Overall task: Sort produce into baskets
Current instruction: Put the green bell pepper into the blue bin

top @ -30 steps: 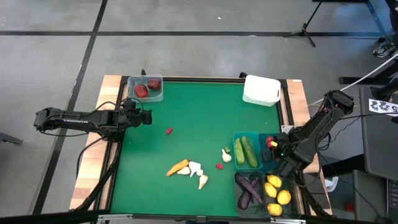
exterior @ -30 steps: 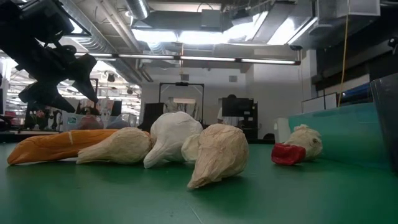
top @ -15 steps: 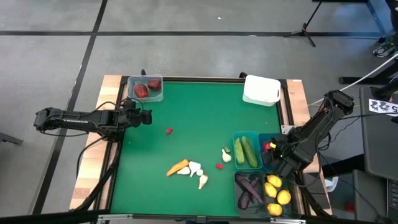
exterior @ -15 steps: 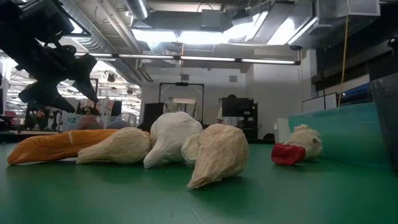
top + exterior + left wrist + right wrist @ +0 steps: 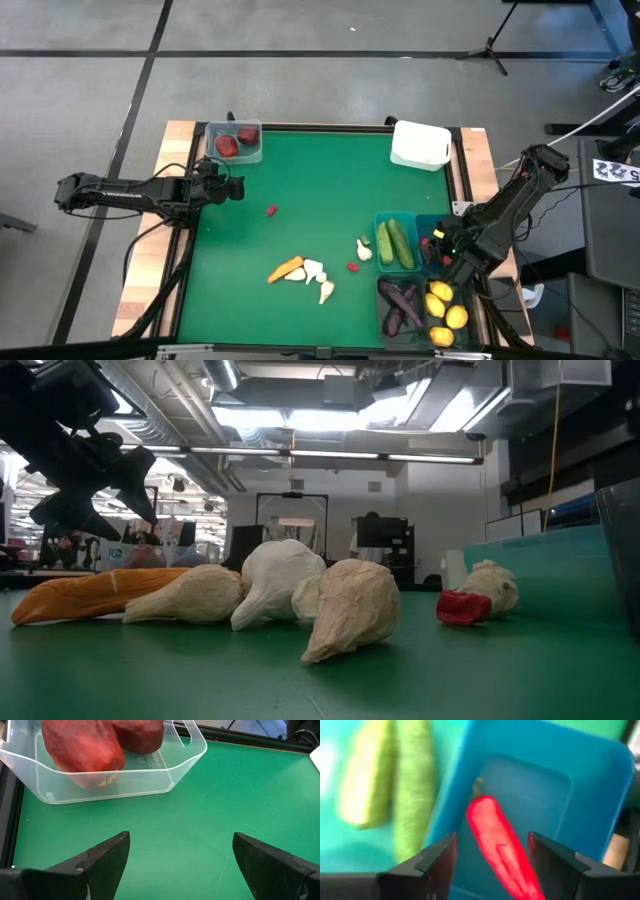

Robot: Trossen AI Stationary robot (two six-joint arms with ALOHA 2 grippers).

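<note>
The red pepper (image 5: 497,845) lies in the blue basket (image 5: 560,785) beside the cucumbers (image 5: 412,795); I see my right gripper (image 5: 490,862) spread above it, left gripper (image 5: 177,865) released.

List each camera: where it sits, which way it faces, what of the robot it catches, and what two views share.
High: overhead, straight down on the table; both arms, left gripper and right gripper.
Low: table height, level across to the room; garlic, carrot; an arm at upper left.
Left wrist: on the left arm, facing the clear bin with two red fruits; open fingers.
Right wrist: over a blue bin, a red pepper between parted fingers.
Shared: cucumbers show in the high and right wrist views.
</note>
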